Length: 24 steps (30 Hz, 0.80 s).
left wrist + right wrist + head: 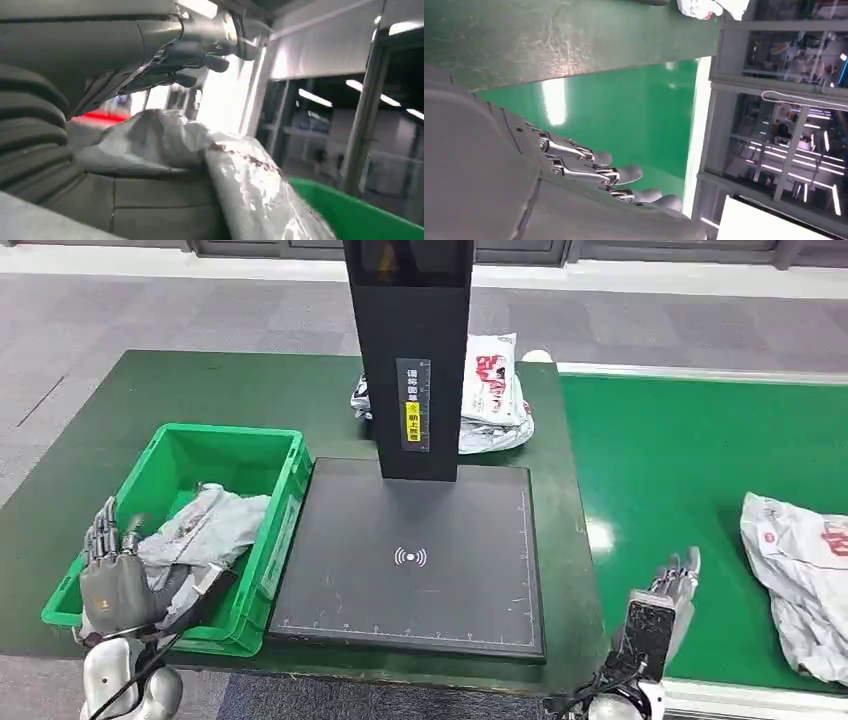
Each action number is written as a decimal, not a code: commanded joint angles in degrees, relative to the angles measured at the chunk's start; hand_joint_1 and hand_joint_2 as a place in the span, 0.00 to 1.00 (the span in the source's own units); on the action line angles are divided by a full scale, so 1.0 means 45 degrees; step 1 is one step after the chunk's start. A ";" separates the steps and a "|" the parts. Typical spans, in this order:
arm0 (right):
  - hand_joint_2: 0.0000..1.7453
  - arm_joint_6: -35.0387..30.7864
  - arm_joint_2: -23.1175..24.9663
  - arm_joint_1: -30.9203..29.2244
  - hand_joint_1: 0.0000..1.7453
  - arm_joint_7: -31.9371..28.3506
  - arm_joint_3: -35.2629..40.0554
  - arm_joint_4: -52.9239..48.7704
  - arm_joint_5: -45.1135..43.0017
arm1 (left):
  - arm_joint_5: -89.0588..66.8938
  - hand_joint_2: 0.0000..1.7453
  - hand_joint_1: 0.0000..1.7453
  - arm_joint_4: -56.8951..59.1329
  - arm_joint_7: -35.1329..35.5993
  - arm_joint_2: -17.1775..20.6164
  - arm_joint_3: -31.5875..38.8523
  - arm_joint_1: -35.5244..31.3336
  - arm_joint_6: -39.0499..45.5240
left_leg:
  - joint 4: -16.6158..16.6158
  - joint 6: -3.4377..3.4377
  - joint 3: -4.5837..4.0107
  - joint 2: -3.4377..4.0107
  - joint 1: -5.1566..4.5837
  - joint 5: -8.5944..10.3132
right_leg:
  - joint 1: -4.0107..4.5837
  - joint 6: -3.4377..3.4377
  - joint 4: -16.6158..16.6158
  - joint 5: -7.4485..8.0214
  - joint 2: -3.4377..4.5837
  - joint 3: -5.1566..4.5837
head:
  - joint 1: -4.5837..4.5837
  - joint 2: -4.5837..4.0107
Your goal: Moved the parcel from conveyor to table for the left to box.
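A grey plastic parcel lies crumpled inside the green bin at the table's left. My left hand stands at the bin's near left corner, fingers straight and apart, beside the parcel and gripping nothing. In the left wrist view the fingers spread above the parcel, with the bin wall beyond. Another white-grey parcel rests on the green conveyor at the far right. My right hand hovers over the conveyor's near edge, left of that parcel, fingers extended and empty.
A black scanner plate with a tall black post fills the table's middle. Behind the post lies a pile of white parcels. The dark green table borders the conveyor on the right; grey floor lies beyond.
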 commanded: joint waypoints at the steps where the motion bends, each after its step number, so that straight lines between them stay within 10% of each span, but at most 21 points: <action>1: 0.00 -0.0083 -0.0337 -0.0255 0.00 0.0087 0.0060 0.0636 -0.0113 | 0.5400 0.00 0.00 0.1657 -0.2857 0.0204 -0.1470 -0.1459 -0.0354 | -0.0021 0.0006 0.0007 -0.0070 0.0006 0.0024 | 0.0006 -0.0002 -0.0028 0.0009 -0.0047 0.0032 | 0.0000 0.0000; 9: 0.00 -0.0237 -0.0314 -0.0332 0.00 0.0069 -0.0059 0.0735 -0.0155 | 1.1370 0.00 0.00 0.0964 -0.5759 -0.0079 -0.2374 -0.2510 -0.2798 | -0.0002 0.0010 -0.0023 -0.0115 0.0011 0.0043 | 0.0011 0.0004 -0.0020 0.0013 -0.0092 0.0023 | -0.0005 0.0000; 24: 0.00 -0.0399 -0.0294 -0.0222 0.00 0.0100 -0.0340 0.0632 -0.0221 | 1.3800 0.00 0.00 0.1278 -0.6020 -0.0376 -0.2807 -0.3760 -0.4511 | -0.0013 -0.0001 -0.0002 -0.0087 0.0013 0.0043 | 0.0015 -0.0007 -0.0030 0.0029 -0.0058 0.0028 | 0.0000 0.0000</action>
